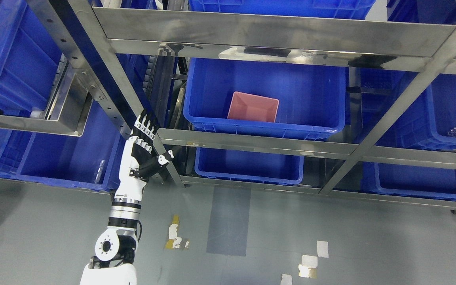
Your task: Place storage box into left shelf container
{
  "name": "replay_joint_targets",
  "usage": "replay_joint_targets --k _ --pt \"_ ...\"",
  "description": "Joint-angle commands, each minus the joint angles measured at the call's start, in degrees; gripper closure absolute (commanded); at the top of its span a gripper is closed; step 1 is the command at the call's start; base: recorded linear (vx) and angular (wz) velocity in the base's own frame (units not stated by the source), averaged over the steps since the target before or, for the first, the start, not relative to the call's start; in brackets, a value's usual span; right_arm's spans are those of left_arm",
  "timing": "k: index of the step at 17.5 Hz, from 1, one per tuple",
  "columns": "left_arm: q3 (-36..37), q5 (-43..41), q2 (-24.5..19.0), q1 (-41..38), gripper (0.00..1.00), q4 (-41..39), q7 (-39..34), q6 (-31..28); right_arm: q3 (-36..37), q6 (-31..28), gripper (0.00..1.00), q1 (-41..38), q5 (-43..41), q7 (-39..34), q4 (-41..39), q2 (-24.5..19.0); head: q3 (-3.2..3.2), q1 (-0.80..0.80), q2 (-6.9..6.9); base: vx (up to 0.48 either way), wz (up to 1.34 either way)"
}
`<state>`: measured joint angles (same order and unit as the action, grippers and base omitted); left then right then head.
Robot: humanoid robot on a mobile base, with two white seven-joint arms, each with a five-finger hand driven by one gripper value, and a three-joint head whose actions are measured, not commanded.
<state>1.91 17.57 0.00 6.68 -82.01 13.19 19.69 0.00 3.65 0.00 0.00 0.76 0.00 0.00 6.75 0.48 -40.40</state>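
Left hand [144, 146] raised upright from lower left, fingers extended together, thumb out to the side, empty, in front of the steel shelf upright [105, 85]. Pink open-top plastic storage box [253, 107] sits inside the blue plastic shelf container [265, 81] on the middle tier, well apart from the hand.
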Motion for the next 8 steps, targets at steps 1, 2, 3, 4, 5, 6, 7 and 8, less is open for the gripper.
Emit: replay_joint_targets --k 1,2,3,4,5,6,7,8 --pt "-4.81 -0.78 -1.00 -1.49 0.01 -8.69 -0.10 -0.09 0.18 0.04 0.00 0.35 -0.09 -0.06 -1.00 1.00 0.00 0.00 0.00 0.000 0.00" --pt "-4.81 -0.78 -1.00 -1.58 0.01 -8.69 -0.10 -0.09 0.18 0.04 0.00 0.35 -0.09 -0.06 -1.00 1.00 0.00 0.00 0.00 0.000 0.00" --pt "-4.81 -0.78 -1.00 -1.58 0.01 -8.69 -0.10 -0.09 0.18 0.04 0.00 0.35 -0.09 -0.06 -1.00 1.00 0.00 0.00 0.00 0.000 0.00" --pt "-4.81 -0.78 -1.00 -1.58 0.01 -8.69 -0.10 -0.09 0.18 0.04 0.00 0.35 -0.09 0.03 -1.00 1.00 0.00 0.00 0.00 0.000 0.00" --pt "-4.81 -0.78 -1.00 -1.58 0.01 -8.69 -0.10 -0.17 0.18 0.04 0.00 0.35 -0.09 0.03 -1.00 1.00 0.00 0.00 0.00 0.000 0.00" --pt "-4.73 -0.78 -1.00 -1.58 0.01 -8.61 -0.10 -0.17 0.18 0.04 0.00 0.44 -0.09 0.03 -1.00 1.00 0.00 0.00 0.00 0.000 0.00" --pt "-4.73 -0.78 -1.00 -1.58 0.01 -8.61 -0.10 -0.17 0.18 0.04 0.00 0.35 -0.09 -0.06 -1.00 1.00 0.00 0.00 0.00 0.000 0.00" --pt "-4.64 -0.78 -1.00 -1.67 0.01 -8.52 -0.10 -0.26 0.18 0.04 0.00 0.35 -0.09 -0.06 -1.00 1.00 0.00 0.00 0.00 0.000 0.00"
